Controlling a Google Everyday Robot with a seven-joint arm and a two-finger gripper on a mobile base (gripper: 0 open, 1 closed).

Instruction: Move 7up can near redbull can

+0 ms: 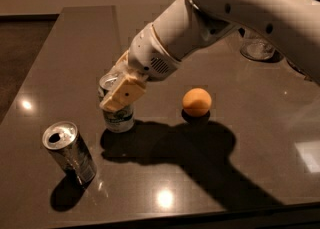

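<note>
The 7up can (119, 119), short with a green-and-white label and silver top, is upright at the table's left-centre. My gripper (116, 97) is shut on it from above and the right; one tan finger pad (125, 92) covers its upper side. I cannot tell whether the can's base touches the table or hangs just above it. The redbull can (71, 154), a slim silver can with an open top, stands tilted in view at the front left, about a can's width from the 7up can.
An orange ball-like fruit (196, 102) lies to the right of the 7up can. A clear glass (257, 49) stands at the back right. The dark glossy table (75, 48) has its front edge close below the redbull can. My arm spans the upper right.
</note>
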